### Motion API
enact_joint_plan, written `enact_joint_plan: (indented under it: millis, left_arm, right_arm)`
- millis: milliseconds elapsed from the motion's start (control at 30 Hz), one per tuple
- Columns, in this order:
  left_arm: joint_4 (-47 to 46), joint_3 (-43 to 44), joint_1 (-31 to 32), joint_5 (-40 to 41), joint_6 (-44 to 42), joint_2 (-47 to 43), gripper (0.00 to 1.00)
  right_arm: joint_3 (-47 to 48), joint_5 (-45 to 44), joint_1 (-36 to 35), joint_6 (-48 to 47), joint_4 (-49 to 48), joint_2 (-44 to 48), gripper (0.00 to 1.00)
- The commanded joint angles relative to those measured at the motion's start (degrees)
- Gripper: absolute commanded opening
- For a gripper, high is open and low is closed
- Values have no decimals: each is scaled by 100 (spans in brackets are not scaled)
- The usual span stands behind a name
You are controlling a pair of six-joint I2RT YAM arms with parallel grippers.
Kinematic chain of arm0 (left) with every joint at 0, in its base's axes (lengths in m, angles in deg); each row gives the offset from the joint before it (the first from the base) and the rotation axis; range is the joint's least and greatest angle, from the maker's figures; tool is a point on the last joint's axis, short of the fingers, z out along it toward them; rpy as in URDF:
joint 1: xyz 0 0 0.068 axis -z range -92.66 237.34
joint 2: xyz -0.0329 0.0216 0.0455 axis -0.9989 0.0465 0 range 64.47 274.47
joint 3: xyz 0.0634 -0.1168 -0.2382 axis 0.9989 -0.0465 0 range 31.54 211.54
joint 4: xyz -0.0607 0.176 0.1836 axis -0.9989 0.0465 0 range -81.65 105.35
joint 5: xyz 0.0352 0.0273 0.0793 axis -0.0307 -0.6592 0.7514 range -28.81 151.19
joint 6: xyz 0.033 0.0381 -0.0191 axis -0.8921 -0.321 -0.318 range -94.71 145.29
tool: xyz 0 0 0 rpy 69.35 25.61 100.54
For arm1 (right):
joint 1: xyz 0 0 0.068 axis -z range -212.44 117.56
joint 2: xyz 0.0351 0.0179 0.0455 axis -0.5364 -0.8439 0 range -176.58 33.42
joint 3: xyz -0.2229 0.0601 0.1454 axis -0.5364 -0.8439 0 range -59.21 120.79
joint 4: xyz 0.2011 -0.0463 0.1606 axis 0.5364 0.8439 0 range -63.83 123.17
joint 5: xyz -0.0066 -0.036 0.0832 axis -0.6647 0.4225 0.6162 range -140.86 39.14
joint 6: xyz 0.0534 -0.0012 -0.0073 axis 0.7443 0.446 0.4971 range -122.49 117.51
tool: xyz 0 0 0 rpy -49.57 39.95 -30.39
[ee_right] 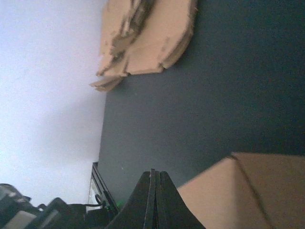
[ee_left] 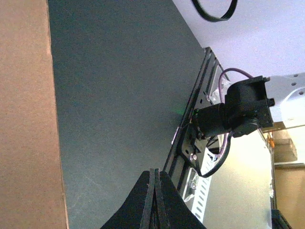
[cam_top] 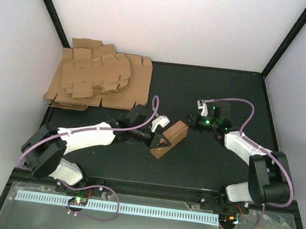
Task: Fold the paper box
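Note:
The paper box (cam_top: 171,138) is a small oblong brown carton lying on the black table between the two arms. My left gripper (cam_top: 165,143) is shut and empty, its tips against or just off the box's near-left side. In the left wrist view the box (ee_left: 26,119) fills the left edge, beside the shut left gripper (ee_left: 155,172). My right gripper (cam_top: 187,118) is shut and empty, just off the box's far end. In the right wrist view the box (ee_right: 248,191) lies at the lower right, next to the shut right gripper (ee_right: 152,172).
A thick pile of brown cardboard sheets (cam_top: 99,79) lies at the table's far left and shows in the right wrist view (ee_right: 147,38). White walls enclose the table. A metal rail with a white strip (cam_top: 121,207) runs along the near edge.

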Motion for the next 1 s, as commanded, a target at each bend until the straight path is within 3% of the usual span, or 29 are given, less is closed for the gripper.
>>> enact_joint_plan:
  millis: [0,200,500,800,967]
  left_arm:
    - [-434,-41,-40,-286,118,242,2]
    - [-825,-263,-36,-358,305,400,2]
    - [-880,-289,-38,-382,343,566,2]
    - [-936,-293,-29,-413,378,621,2]
    - [-942,-293,-31,-429,382,593,2]
  right_arm:
    - [-282,183,84,167,-229,-361,2]
    - [-457,254,151,207,-436,-602,2]
    - [-78,331,153,71,-38,-190,2]
    - [-502,319,159,130,-581,-943,2]
    - [-439,56,168,1,-290,-799,2]
